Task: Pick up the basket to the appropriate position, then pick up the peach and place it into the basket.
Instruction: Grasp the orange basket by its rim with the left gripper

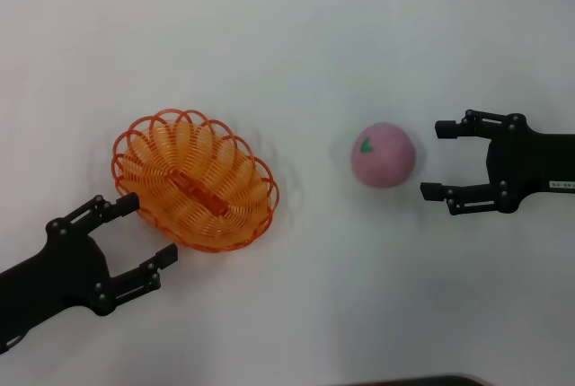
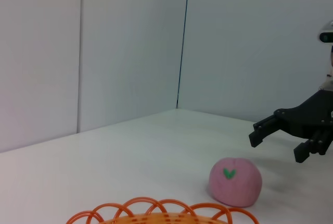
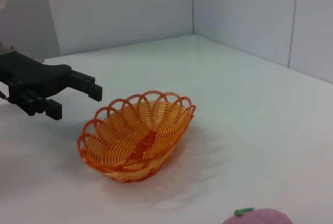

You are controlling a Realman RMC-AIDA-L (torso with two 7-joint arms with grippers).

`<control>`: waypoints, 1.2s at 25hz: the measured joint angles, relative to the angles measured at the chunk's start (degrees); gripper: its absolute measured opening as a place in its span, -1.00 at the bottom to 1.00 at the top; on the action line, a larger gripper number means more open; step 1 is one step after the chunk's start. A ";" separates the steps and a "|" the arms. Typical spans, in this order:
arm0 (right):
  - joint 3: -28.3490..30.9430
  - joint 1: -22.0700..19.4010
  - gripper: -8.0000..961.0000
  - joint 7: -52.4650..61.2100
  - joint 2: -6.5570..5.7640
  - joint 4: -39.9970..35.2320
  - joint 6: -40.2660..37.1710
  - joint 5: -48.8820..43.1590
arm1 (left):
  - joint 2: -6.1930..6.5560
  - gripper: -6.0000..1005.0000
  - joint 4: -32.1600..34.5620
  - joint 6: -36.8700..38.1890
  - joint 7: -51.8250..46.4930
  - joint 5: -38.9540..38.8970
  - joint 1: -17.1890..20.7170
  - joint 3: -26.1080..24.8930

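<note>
The orange oval basket (image 1: 196, 179) sits on the white table at centre left; it also shows in the right wrist view (image 3: 138, 134) and its rim in the left wrist view (image 2: 161, 213). The pale-pink peach (image 1: 384, 154) with a green leaf mark lies to its right, also in the left wrist view (image 2: 235, 181) and partly in the right wrist view (image 3: 257, 216). My left gripper (image 1: 148, 229) is open, its fingers both just outside the basket's near-left rim. My right gripper (image 1: 436, 160) is open, just right of the peach, apart from it.
The white table (image 1: 296, 36) stretches in all directions. White walls stand beyond the table in the left wrist view (image 2: 130, 41). A dark edge shows at the table's front (image 1: 422, 381).
</note>
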 joint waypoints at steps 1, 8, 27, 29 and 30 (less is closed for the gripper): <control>0.00 -0.05 0.93 0.00 0.00 -0.02 0.00 0.00 | 0.00 0.63 0.00 -0.07 -0.03 0.00 -0.01 0.00; 0.00 -0.09 0.92 0.00 0.00 -0.03 0.00 0.00 | 0.00 0.62 0.00 -0.26 -0.06 0.00 0.00 0.01; 0.00 -0.05 0.92 0.17 0.09 -0.02 0.00 0.02 | 1.31 0.62 6.72 3.82 -35.18 -0.42 -3.36 -0.06; 0.00 0.00 0.92 0.34 0.09 -0.02 0.00 0.02 | 1.92 0.62 7.22 3.82 -40.60 -0.22 -4.30 0.18; 0.00 0.01 0.92 0.39 0.09 -0.02 0.00 0.02 | 2.25 0.62 7.51 3.81 -43.44 -0.18 -4.74 0.23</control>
